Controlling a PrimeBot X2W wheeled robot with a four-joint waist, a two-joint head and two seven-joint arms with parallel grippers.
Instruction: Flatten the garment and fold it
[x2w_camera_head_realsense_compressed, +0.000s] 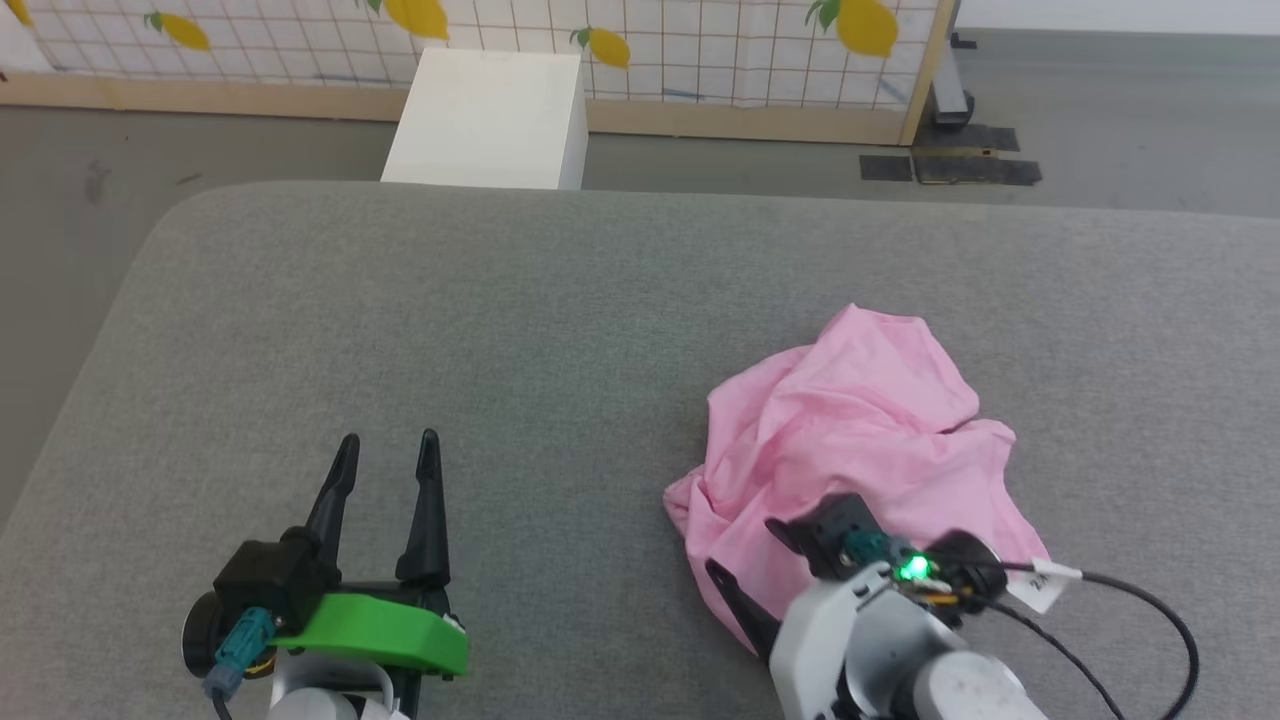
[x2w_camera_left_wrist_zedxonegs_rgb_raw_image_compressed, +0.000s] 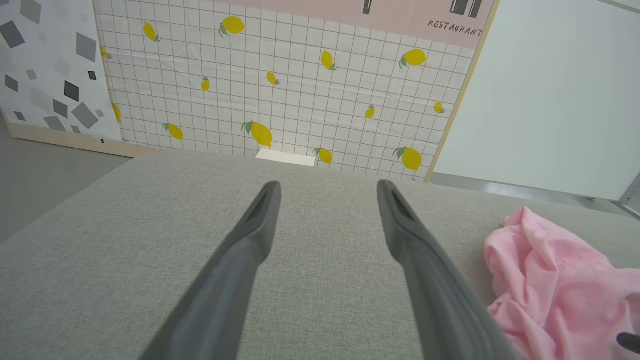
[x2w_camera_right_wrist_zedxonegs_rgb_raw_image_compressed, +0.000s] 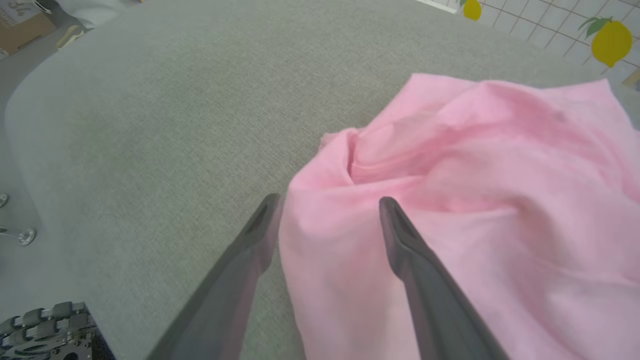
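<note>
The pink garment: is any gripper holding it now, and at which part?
Nothing is held. The right gripper stands open over the crumpled edge of the garment, not closed on it. The left gripper is open above the grey cushion.

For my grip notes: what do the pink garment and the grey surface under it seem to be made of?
Garment: thin soft fabric, perhaps cotton knit, matte; it lies in loose folds. Grey surface: woven upholstery cloth, matte; fine weave grain shows.

A staged lab set: printed lemon-grid backdrop (x2w_camera_head_realsense_compressed: 700, 50) in a bare wooden frame (x2w_camera_head_realsense_compressed: 922, 80) along the head view's top, a pink "RESTAURANT" panel (x2w_camera_left_wrist_zedxonegs_rgb_raw_image_compressed: 455, 30) upper right of the left wrist view, black tape patches (x2w_camera_head_realsense_compressed: 975, 170) on grey floor (x2w_camera_head_realsense_compressed: 200, 140)
</note>
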